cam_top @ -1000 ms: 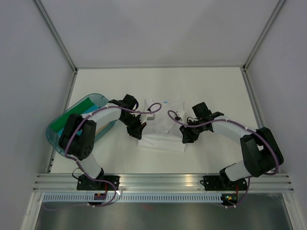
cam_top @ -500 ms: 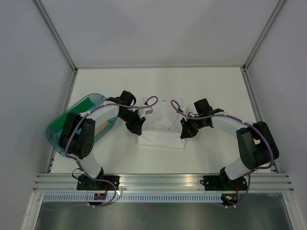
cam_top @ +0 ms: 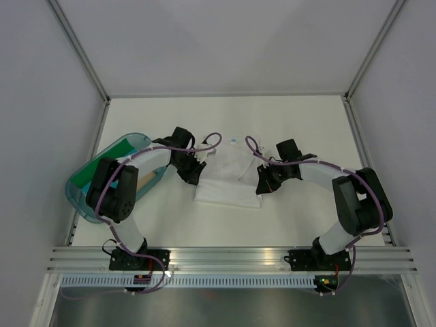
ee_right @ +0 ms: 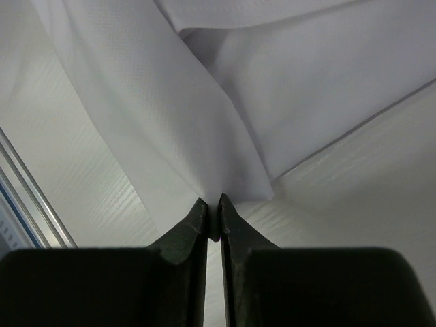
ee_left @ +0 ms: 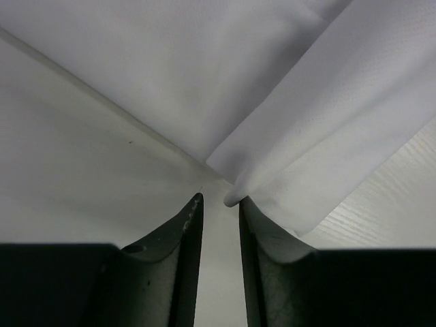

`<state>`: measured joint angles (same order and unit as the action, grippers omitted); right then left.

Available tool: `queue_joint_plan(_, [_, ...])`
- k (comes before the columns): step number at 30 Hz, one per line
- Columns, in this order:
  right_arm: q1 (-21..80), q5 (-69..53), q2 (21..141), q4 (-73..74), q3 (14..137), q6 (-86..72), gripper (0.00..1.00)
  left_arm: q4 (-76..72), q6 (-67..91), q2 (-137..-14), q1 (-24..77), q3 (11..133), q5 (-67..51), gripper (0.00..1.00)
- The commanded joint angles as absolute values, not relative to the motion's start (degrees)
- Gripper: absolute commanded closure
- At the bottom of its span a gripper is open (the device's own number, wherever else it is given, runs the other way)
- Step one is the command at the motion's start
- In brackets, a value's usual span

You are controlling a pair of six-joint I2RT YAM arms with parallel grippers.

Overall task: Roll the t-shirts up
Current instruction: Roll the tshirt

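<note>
A white t-shirt (cam_top: 228, 178) lies partly folded mid-table between both arms. My left gripper (cam_top: 193, 170) is at its left edge. In the left wrist view the left gripper (ee_left: 219, 199) stands narrowly open, and a fold of the white t-shirt (ee_left: 204, 88) rests against its right fingertip (ee_left: 246, 204), with nothing pinched. At the shirt's right edge my right gripper (cam_top: 264, 182) is shut. The right wrist view shows the right gripper (ee_right: 212, 199) pinching a ridge of the white t-shirt (ee_right: 204, 102). A green roll (cam_top: 85, 176) and a tan roll (cam_top: 146, 178) lie in the tub.
The translucent teal tub (cam_top: 88, 199) stands at the left edge, beside the left arm. An aluminium rail (cam_top: 231, 257) runs along the near table edge. Grey walls close in the table on three sides.
Both grippers have moved away from the bases, carrying the shirt's near part over itself. The right jaws closed on cloth; the left jaws parted slightly.
</note>
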<state>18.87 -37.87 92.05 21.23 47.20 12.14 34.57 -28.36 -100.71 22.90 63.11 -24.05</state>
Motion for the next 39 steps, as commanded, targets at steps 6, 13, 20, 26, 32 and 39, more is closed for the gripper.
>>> queue_joint_plan(6, [18.2, -37.9, 91.7, 17.5, 49.4, 8.4, 0.77, 31.9, -32.1, -89.4, 23.3, 63.2, -21.7, 0.57])
queue_joint_plan(13, [18.1, -34.8, 92.4, 19.4, 51.2, 7.9, 0.75, 23.8, -43.4, -79.0, 32.5, 50.5, -16.5, 0.53])
queue_joint_plan(20, [18.1, -29.8, 87.3, 18.1, 50.8, 11.5, 0.58, 12.5, -56.0, -69.3, 41.9, 33.2, -13.7, 0.35])
queue_joint_plan(26, [18.1, -28.0, 86.8, 22.1, 52.4, 14.9, 0.52, 7.3, -53.5, -73.9, 43.9, 32.0, -8.4, 0.34])
queue_joint_plan(32, [18.3, -23.8, 77.1, 23.6, 49.5, 19.9, 0.52, 4.3, -52.3, -75.1, 44.6, 30.5, -7.7, 0.35])
queue_joint_plan(39, [29.4, -15.1, 63.6, 21.8, 38.2, 35.1, 0.48, 0.4, -53.8, -76.4, 44.6, 29.2, -5.5, 0.35])
